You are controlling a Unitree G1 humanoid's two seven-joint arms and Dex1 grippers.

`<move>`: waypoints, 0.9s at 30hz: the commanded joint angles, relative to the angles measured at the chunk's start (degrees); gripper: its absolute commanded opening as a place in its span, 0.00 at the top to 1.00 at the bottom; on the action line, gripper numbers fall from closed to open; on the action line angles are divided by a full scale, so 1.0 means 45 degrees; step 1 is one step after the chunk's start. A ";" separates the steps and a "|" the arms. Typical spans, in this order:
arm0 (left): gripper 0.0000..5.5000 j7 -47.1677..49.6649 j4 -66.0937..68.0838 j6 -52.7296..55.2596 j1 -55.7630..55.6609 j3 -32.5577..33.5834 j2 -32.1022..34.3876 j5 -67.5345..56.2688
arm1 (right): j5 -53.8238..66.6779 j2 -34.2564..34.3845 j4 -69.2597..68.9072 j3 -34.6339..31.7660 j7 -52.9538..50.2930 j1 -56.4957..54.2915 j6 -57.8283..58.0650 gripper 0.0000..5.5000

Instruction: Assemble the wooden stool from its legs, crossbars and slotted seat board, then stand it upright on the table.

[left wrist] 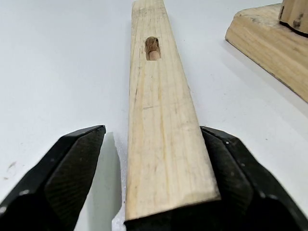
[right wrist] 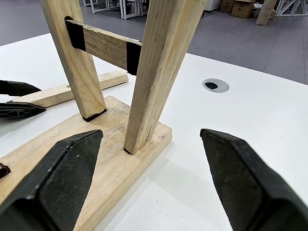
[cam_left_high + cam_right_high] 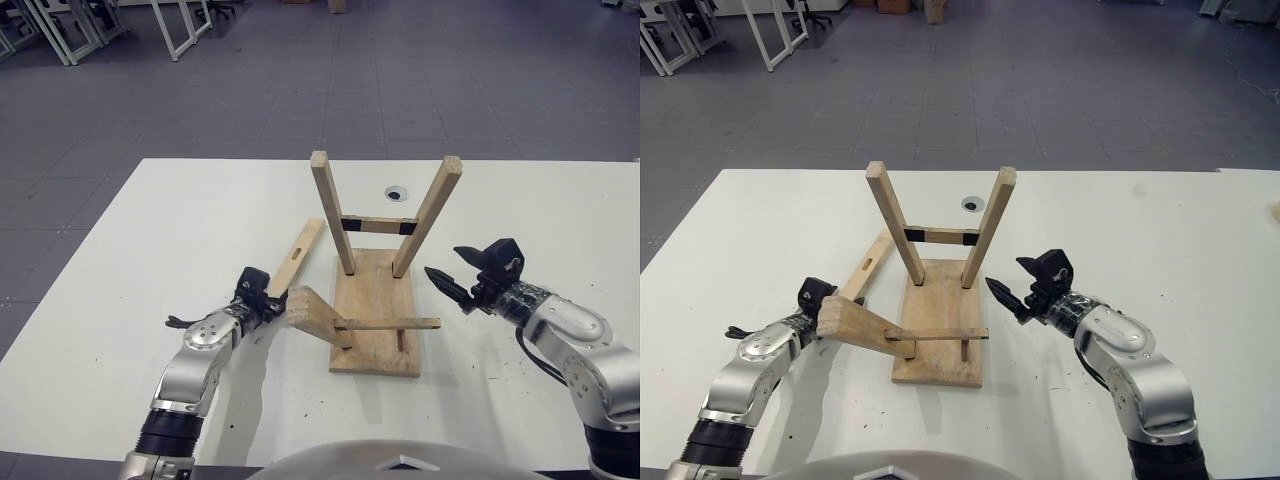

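The slotted seat board [image 3: 372, 300] lies flat on the white table. Two legs [image 3: 335, 215] rise from its far end, joined by a crossbar [image 3: 378, 225] with black tape at both ends. A third leg [image 3: 315, 313] leans outward at the board's near left corner, and a thin crossbar [image 3: 395, 323] runs right from it. A loose leg [image 3: 298, 252] with a slot [image 1: 152, 48] lies left of the board. My left gripper [image 3: 257, 291] is open, its fingers astride that leg's near end [image 1: 163, 144]. My right gripper [image 3: 455, 272] is open and holds nothing, just right of the upright legs [image 2: 161, 62].
A round cable hole [image 3: 397, 192] sits in the table behind the stool. The bare tabletop [image 3: 180, 230] stretches wide on both sides. Grey floor and white table frames [image 3: 60, 30] lie beyond the far edge.
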 commanded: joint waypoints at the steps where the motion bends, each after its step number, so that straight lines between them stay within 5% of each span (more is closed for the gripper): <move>1: 0.49 0.0126 0.0879 -0.0084 0.0796 -0.0266 -0.0169 0.0552 | 0.0136 0.0083 -0.0150 -0.0007 -0.0108 -0.0359 0.0253 0.32; 4: 0.60 0.0340 0.2200 -0.0814 0.1246 0.0105 -0.0428 0.0473 | 0.0178 0.0069 -0.0218 -0.0065 -0.0154 -0.0557 0.0352 0.32; 8: 0.62 0.0343 0.2735 -0.1494 0.1402 0.0753 -0.0793 0.0041 | 0.0207 0.0093 -0.0344 -0.0011 -0.0318 -0.0933 0.0738 0.32; 13: 0.63 -0.1048 -0.1584 -0.1919 0.0612 0.4854 -0.1804 -0.6787 | 0.3699 0.0652 -0.0607 -0.1603 -0.0313 -0.2236 0.3162 0.32; 16: 0.63 -0.1460 -0.3796 0.0242 -0.0603 0.6522 -0.0466 -1.2710 | 0.8416 0.0886 0.0334 -0.3235 -0.0744 -0.3652 0.4866 0.29; 20: 0.63 -0.2763 -0.4551 0.3189 -0.1721 0.5772 0.1444 -1.6609 | 1.3495 0.1186 0.2502 -0.2878 -0.2616 -0.6286 0.5256 0.17; 27: 0.63 -0.3943 -0.3602 0.5321 -0.3498 0.4192 0.2008 -1.7661 | 1.8849 0.1338 0.4427 -0.1256 -0.5264 -0.8098 0.4470 0.17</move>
